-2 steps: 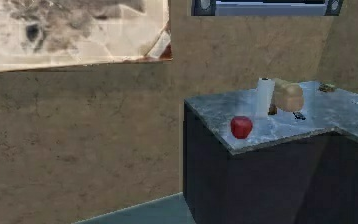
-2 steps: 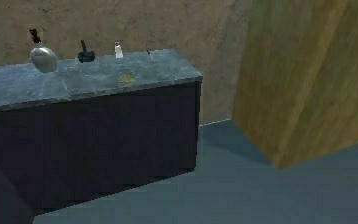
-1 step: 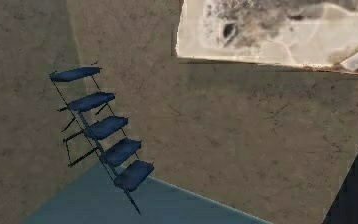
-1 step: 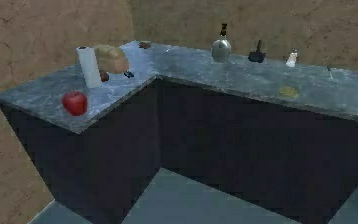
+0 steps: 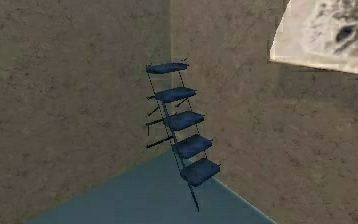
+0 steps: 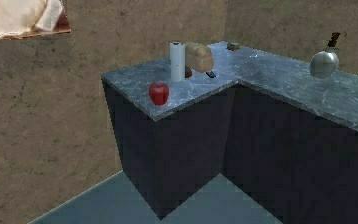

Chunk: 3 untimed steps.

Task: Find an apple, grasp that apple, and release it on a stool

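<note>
A red apple [image 6: 159, 93] sits on the grey stone countertop [image 6: 252, 75], close to its near corner in the arm side view. A dark blue step ladder [image 5: 182, 125] with several treads stands against the brown wall corner in the forward view.
On the counter behind the apple stand a white paper roll [image 6: 176, 61] and a tan loaf-like thing [image 6: 200, 57], with a small dark item [image 6: 211, 73] beside them. A round soap bottle [image 6: 325, 62] sits at the right. The dark cabinet front [image 6: 172, 150] drops to blue-grey floor [image 5: 137, 200]. A pale picture [image 5: 327, 35] hangs on the wall.
</note>
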Available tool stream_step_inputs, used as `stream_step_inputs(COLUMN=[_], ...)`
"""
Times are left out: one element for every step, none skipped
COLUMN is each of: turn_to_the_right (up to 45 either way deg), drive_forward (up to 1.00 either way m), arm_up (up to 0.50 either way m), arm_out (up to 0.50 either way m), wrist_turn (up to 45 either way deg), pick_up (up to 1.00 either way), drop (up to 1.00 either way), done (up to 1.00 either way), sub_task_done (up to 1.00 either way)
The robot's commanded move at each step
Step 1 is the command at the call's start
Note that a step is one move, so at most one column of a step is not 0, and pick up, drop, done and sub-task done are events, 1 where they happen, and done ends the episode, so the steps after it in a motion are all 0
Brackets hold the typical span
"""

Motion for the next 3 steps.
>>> stream_step_inputs(turn_to_the_right=[0.0, 0.0, 0.0], drive_forward=[0.0, 0.0, 0.0], arm_up=[0.5, 0.38, 0.0], arm_out=[0.0, 0.0, 0.5], wrist_turn=[0.0, 0.0, 0.0], pick_up=[0.0, 0.0, 0.0], drop=[0.0, 0.0, 0.0], done=[0.0, 0.0, 0.0], sub_task_done=[0.0, 0.0, 0.0])
